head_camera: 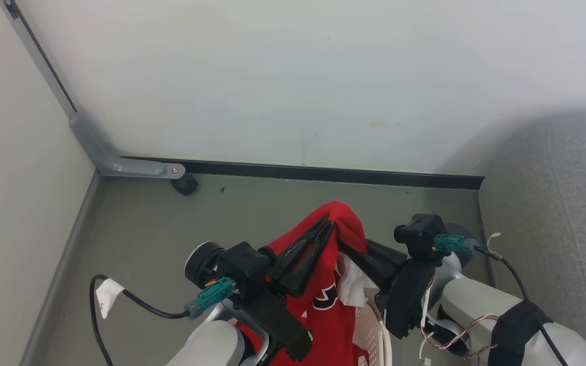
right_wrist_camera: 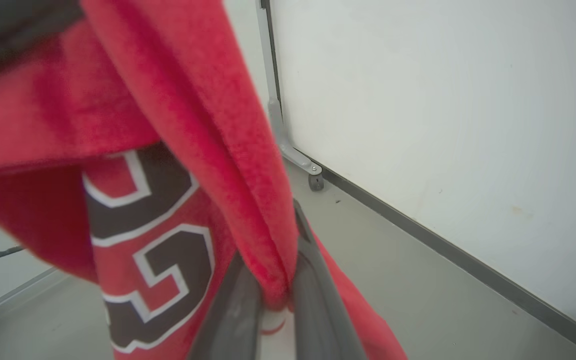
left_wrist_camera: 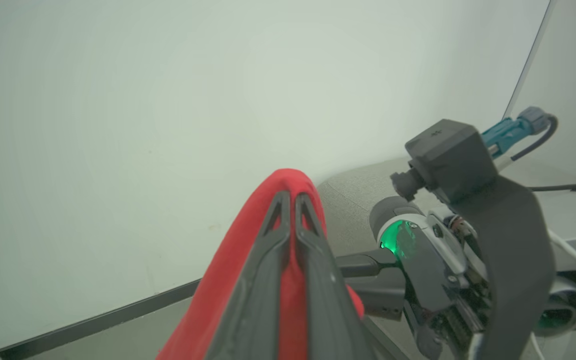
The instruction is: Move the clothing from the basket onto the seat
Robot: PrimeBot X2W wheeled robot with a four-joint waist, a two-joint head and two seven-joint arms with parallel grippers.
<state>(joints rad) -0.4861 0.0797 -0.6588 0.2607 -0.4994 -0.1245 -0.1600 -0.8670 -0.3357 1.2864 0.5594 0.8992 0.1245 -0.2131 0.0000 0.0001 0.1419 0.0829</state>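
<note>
The clothing (head_camera: 341, 223), a red shirt with white trim and a dark emblem, hangs lifted above the basket (head_camera: 372, 333), whose cream perforated wall shows at the bottom edge. My left gripper (head_camera: 327, 222) is shut on the shirt's top fold, its fingertips (left_wrist_camera: 288, 197) pressed together over red fabric. From the right, my right gripper (right_wrist_camera: 279, 292) is shut on a hanging fold just below, its fingers (head_camera: 374, 256) reaching under the cloth. The grey seat (head_camera: 552, 213) stands to the right, apart from the shirt.
A white wall with a dark baseboard (head_camera: 323, 174) closes the far side. A grey metal bracket with a small castor (head_camera: 185, 184) sits in the left corner. A black cable with a white tag (head_camera: 107, 295) hangs from my left wrist camera in front of the grey floor at lower left.
</note>
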